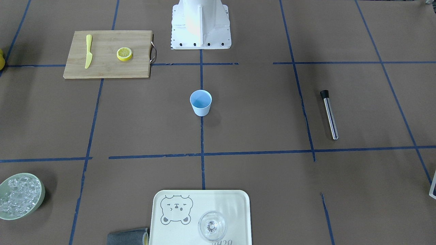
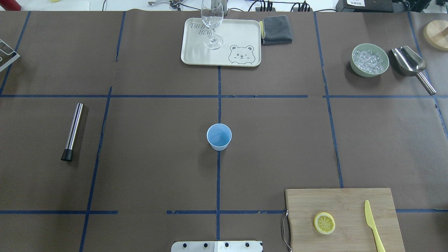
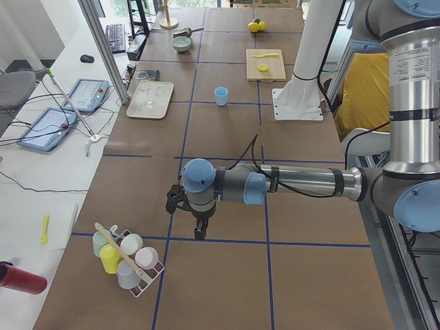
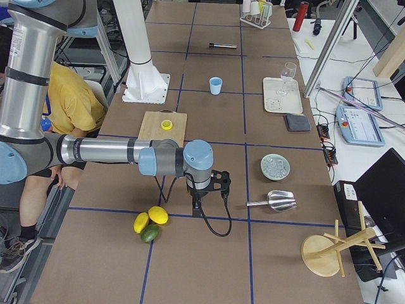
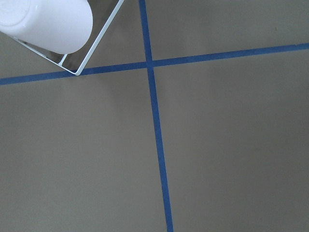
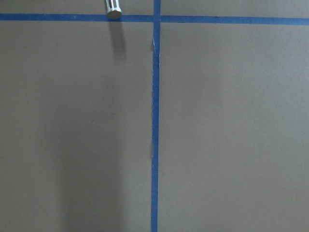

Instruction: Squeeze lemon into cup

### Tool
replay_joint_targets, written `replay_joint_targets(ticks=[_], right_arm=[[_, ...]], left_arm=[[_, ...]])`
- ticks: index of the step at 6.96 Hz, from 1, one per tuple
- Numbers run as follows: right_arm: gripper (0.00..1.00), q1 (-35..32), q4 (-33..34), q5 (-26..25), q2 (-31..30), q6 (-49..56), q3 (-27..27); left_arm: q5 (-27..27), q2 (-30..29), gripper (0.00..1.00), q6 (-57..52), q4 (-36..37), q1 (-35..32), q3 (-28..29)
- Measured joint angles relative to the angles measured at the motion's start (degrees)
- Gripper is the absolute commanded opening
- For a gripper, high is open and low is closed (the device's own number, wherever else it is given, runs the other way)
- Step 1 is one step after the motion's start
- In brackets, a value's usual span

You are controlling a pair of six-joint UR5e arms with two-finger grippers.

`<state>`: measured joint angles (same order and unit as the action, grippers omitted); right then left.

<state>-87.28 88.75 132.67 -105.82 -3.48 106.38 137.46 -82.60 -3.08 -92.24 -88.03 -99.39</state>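
Lemon: the thin round yellow plastic lemon slice (image 2: 324, 223) lies flat, segmented face up, on the rectangular bamboo cutting board (image 2: 343, 199). The board is on the robot's right, close to its base, and the slice is well apart from both pincers.
Cup: the small light blue plastic tumbler (image 2: 219, 136) stands upright, mouth up. It sits on the centre tape line in the middle of the brown paper-covered bench (image 2: 140, 157), well apart from the board.
Knife: the yellow plastic toy knife (image 2: 373, 224) lies on the same board, near the slice but not touching it, on the side away from the board's metal handle.
Left pincer: the left pincer (image 3: 199, 232) hangs pointing down over a blue tape crossing at the bench's left end. It is near the white wire rack of pastel cups (image 3: 127, 258). Only the side view shows it, and its jaws are wide apart.
Right pincer: the right pincer (image 4: 197, 208) points down over the bench's right end, near three whole toy fruits (image 4: 157, 215), two yellow and one green, perhaps a lime. Again the jaws are wide apart.
Far edge: the cream rectangular tray with a bear drawing (image 2: 196, 52) carries the clear stemmed glass (image 2: 212, 24), which stands upright. The folded grey cloth (image 2: 276, 29) lies just beside the tray.
Far right: the pale green bowl of ice (image 2: 371, 74) sits beside the steel scoop (image 2: 409, 61).
Left half: the steel tube with a black cap (image 2: 72, 131) lies flat.
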Motion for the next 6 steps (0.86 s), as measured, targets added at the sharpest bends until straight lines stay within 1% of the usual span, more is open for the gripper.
replay_joint_targets(ticks=[6], right_arm=[[1.00,0.0,-0.7,-0.1,0.7,0.1,0.6]], left_arm=[[0.0,0.4,1.00,-0.1,0.0,0.0,-0.7]])
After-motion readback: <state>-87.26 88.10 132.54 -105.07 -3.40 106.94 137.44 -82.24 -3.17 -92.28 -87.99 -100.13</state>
